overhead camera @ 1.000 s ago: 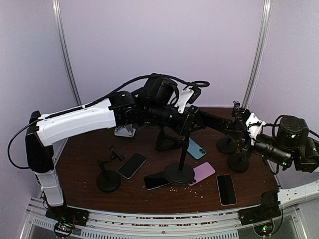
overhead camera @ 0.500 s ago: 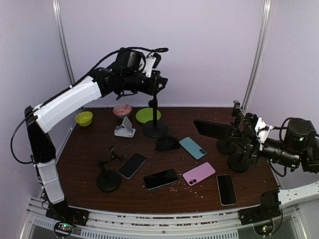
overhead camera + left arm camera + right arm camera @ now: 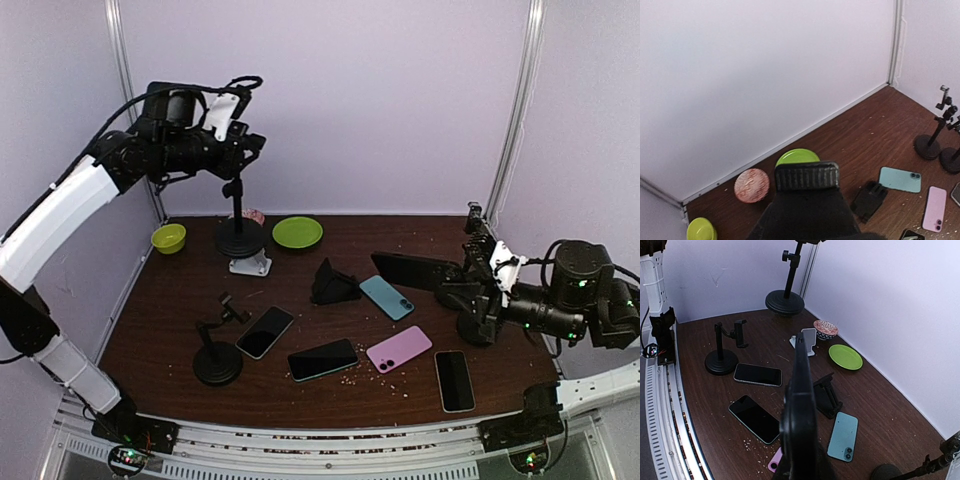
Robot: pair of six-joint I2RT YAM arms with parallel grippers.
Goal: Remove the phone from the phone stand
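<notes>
Black phone (image 3: 405,268) clamped edge-on in right gripper (image 3: 452,278); stand (image 3: 240,238) clamped in left gripper (image 3: 236,158), aloft, well apart, likely to keep both separated

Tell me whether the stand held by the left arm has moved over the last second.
Yes. The stand has swung left and back, from beside the pink phone to left of the green plate.
</notes>
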